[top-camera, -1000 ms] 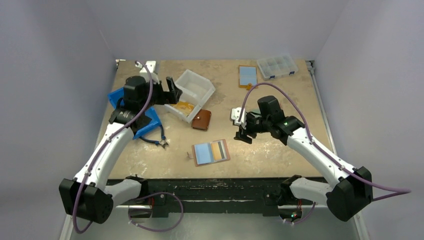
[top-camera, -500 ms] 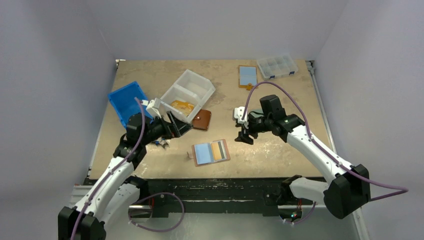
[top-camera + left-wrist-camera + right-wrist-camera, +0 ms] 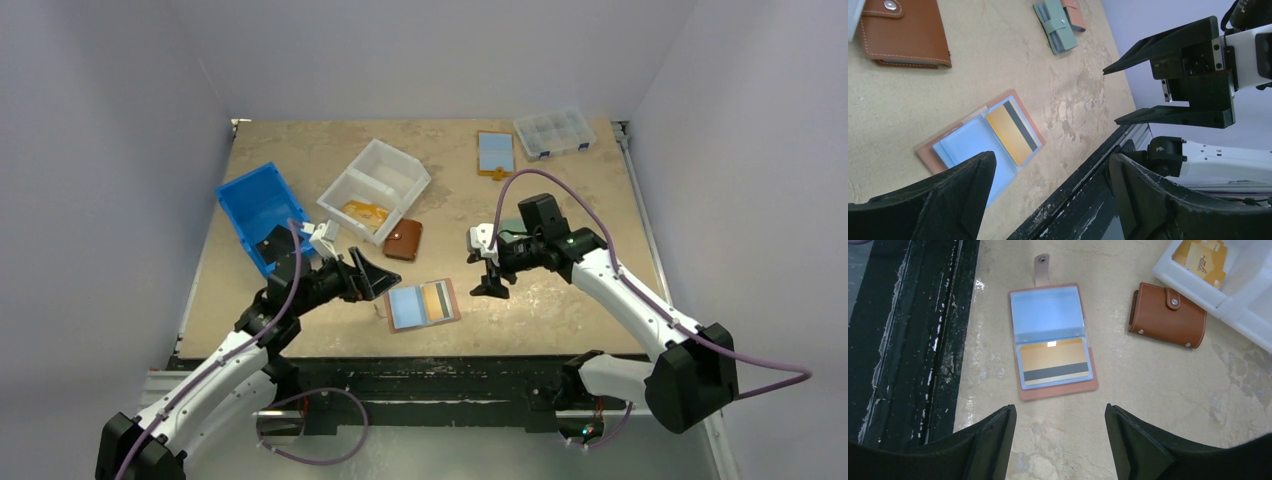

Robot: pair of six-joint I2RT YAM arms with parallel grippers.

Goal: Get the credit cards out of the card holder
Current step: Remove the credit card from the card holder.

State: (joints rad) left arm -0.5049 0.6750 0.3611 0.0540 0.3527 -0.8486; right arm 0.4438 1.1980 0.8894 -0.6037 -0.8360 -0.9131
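Swung down from the upper-left bins (image 3: 250, 205), the left claw (image 3: 380, 278) now hangs wide open beside the card holder (image 3: 422, 304) lying open at lower centre, its credit cards (image 3: 405, 307) seemingly all inside, the right claw (image 3: 490, 275) likewise wide opposite, so pulling can begin.

The card holder (image 3: 422, 304) lies open at the table's (image 3: 560, 300) near edge, credit cards (image 3: 405, 307) in its sleeves. From it, the left gripper (image 3: 372, 277) is at 10 o'clock, the right gripper (image 3: 489, 278) at 2 o'clock, a closed wallet (image 3: 403, 240) at 12 o'clock. A divided tray (image 3: 375, 190) sits just behind the wallet.
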